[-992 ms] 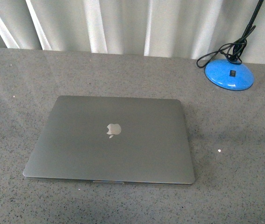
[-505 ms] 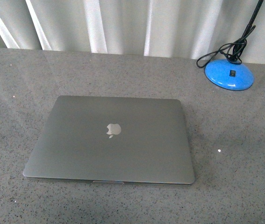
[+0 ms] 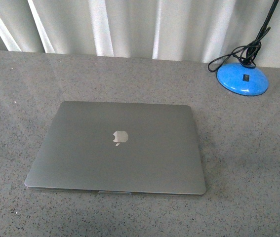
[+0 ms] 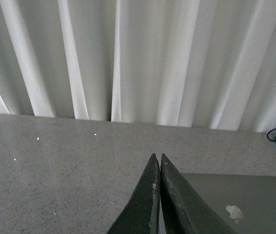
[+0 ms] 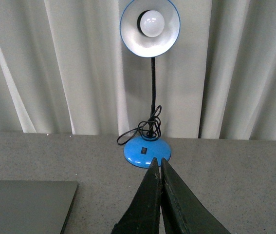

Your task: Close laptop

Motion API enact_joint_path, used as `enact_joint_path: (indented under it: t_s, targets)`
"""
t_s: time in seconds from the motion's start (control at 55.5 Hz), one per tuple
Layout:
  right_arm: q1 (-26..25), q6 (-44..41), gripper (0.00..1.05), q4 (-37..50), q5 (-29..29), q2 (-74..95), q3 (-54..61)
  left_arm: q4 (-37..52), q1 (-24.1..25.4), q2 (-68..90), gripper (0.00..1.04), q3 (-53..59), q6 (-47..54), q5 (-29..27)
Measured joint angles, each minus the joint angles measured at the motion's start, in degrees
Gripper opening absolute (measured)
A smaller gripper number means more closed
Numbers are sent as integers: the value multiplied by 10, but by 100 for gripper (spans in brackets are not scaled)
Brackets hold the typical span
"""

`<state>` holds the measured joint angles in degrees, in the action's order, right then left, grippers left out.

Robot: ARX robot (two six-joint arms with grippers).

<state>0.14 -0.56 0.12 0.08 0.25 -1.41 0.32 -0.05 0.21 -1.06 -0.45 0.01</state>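
The grey-silver laptop (image 3: 117,148) lies flat on the grey speckled table (image 3: 248,187), lid down, with its pale apple logo facing up. No screen or keys show. Neither arm shows in the front view. In the left wrist view my left gripper (image 4: 157,157) is shut and empty, held above the table beside the laptop (image 4: 254,200). In the right wrist view my right gripper (image 5: 159,161) is shut and empty, with one corner of the laptop (image 5: 26,204) off to its side.
A blue desk lamp base (image 3: 242,79) with a coiled black cord stands at the table's back right. The right wrist view shows the lamp (image 5: 150,27) with its bulb and base (image 5: 146,152). White curtains (image 3: 130,24) hang behind the table.
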Motion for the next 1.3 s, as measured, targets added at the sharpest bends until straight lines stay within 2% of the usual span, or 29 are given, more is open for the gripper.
enact_joint_path:
  t_s: [0.09,0.144,0.216,0.27,0.288,0.613,0.667,0.721,1.298]
  targets:
    - [0,0,1,0,0,0,0,-2,0,1,4,0,0,0]
    - [0,0,5,0,0,0,0,-3,0,0,14,0,0,0]
    - [0,0,17,0,0,0,0,-3,0,0,25,0,0,0]
    - [0,0,31,0,0,0,0,-3,0,0,41,0,0,0]
    - [0,0,35,0,0,0,0,-3,0,0,41,0,0,0]
    - [0,0,90,0,0,0,0,-3,0,0,99,0,0,0]
    - [0,1,97,0,0,0,0,-3,0,0,99,0,1,0]
    - [0,2,94,0,0,0,0,-3,0,0,98,0,1,0]
    - [0,2,95,0,0,0,0,-3,0,0,98,0,1,0]
